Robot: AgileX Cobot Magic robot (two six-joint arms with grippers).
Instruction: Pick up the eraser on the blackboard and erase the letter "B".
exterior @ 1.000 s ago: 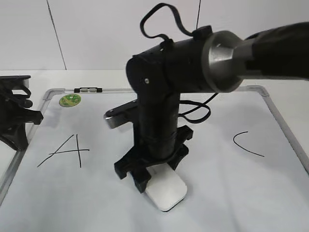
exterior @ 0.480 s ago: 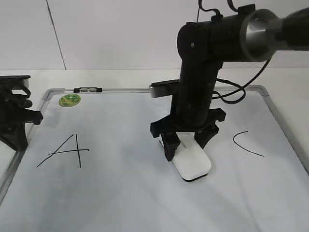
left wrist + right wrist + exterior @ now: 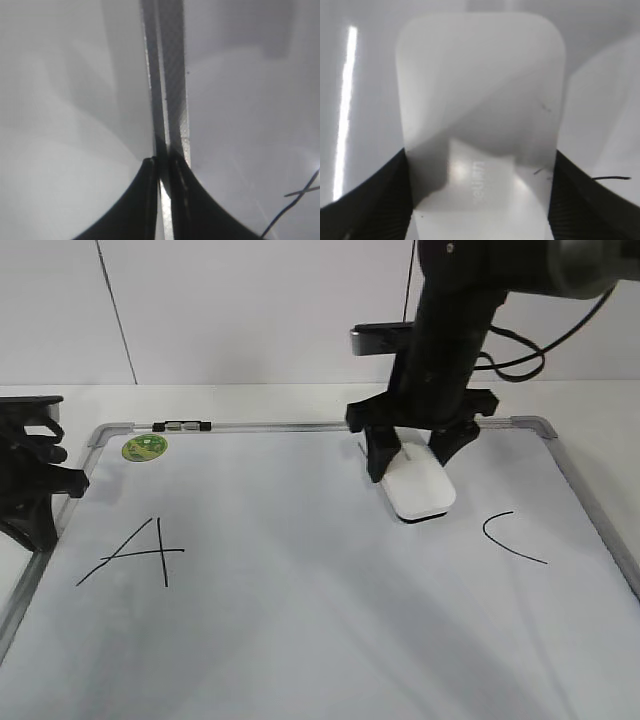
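The white eraser (image 3: 420,490) lies flat on the blackboard (image 3: 300,630) in its upper middle-right part, a dark felt edge showing beneath it. My right gripper (image 3: 411,463) comes down from above and is shut on the eraser's two long sides; in the right wrist view the eraser (image 3: 480,110) fills the space between the jaws (image 3: 480,200). No letter "B" shows anywhere on the board. My left gripper (image 3: 35,502) sits at the board's left edge, shut and empty, with the grey frame (image 3: 170,75) running under its jaws (image 3: 161,167).
A black "A" (image 3: 140,552) is at the left of the board and a black "C" (image 3: 510,538) at the right. A round green sticker (image 3: 145,447) sits in the far left corner, with a small clip (image 3: 183,426) on the far frame. A white wall stands behind.
My right gripper has carried the eraser from the near middle of the board away and to the right, up to its far middle-right part. The left arm has not moved.
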